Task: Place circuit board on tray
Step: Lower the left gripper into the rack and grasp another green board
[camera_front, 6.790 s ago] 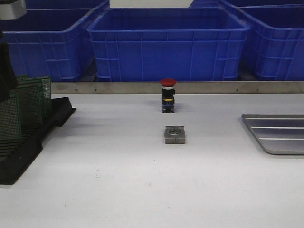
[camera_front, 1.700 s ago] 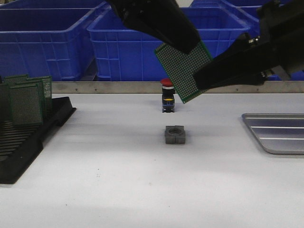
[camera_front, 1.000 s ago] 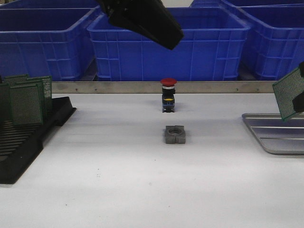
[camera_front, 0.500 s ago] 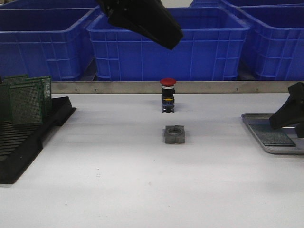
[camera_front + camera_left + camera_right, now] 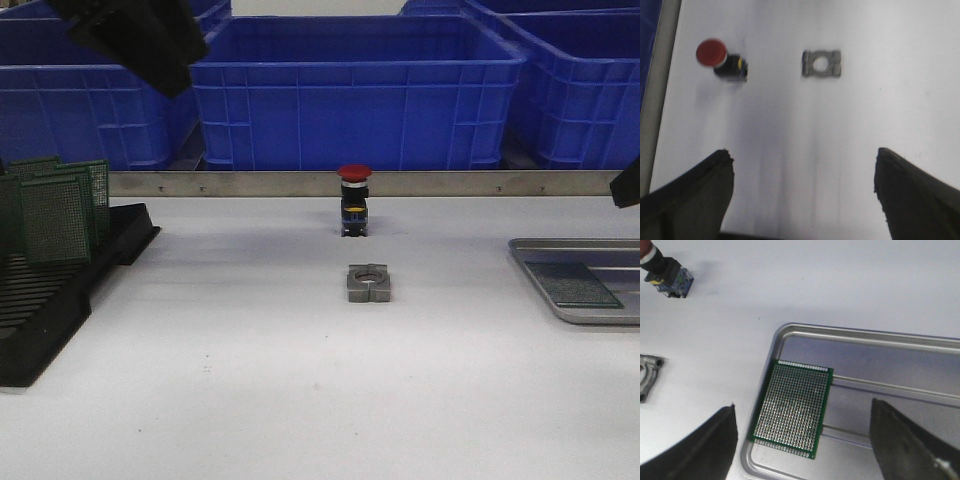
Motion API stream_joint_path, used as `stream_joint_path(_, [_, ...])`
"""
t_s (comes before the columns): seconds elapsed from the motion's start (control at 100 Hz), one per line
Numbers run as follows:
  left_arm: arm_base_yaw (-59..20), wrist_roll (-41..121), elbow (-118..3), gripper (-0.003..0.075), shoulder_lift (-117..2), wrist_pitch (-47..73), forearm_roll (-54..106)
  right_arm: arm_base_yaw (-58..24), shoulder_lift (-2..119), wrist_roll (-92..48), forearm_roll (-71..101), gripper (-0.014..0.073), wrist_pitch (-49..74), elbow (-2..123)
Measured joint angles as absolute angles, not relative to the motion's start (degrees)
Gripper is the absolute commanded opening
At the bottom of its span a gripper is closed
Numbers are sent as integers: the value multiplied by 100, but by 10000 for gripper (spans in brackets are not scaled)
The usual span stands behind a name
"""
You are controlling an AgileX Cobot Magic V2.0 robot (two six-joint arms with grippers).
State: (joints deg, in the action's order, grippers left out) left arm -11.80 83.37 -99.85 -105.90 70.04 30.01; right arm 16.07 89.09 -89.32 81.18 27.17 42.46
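Observation:
The green circuit board (image 5: 573,284) lies flat on the floor of the silver-grey tray (image 5: 600,255) at the table's right edge, by the tray's left end. In the right wrist view the board (image 5: 792,410) rests on the tray (image 5: 865,335), close to its rim. My right gripper (image 5: 803,407) hangs above the board, open and empty. Only a black bit of it (image 5: 627,183) shows in the front view. My left gripper (image 5: 802,152) is open and empty, high above the table, and in the front view (image 5: 130,40) it is at the upper left.
A black slotted rack (image 5: 60,290) holding several green boards (image 5: 55,215) stands at the left. A red push button (image 5: 353,200) and a grey metal bracket (image 5: 368,283) sit mid-table. Blue bins (image 5: 350,90) line the back behind a metal strip (image 5: 300,184).
The right gripper carried the board to the tray, let it go there and rose off to the right. The left arm swung from top centre to the upper left.

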Motion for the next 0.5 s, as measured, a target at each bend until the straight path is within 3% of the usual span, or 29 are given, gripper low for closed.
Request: stream_joint_path(0.5, [26, 8329, -9249, 547, -10590, 7027, 2508, 1607, 8822, -8932, 8107, 567, 2927, 4246])
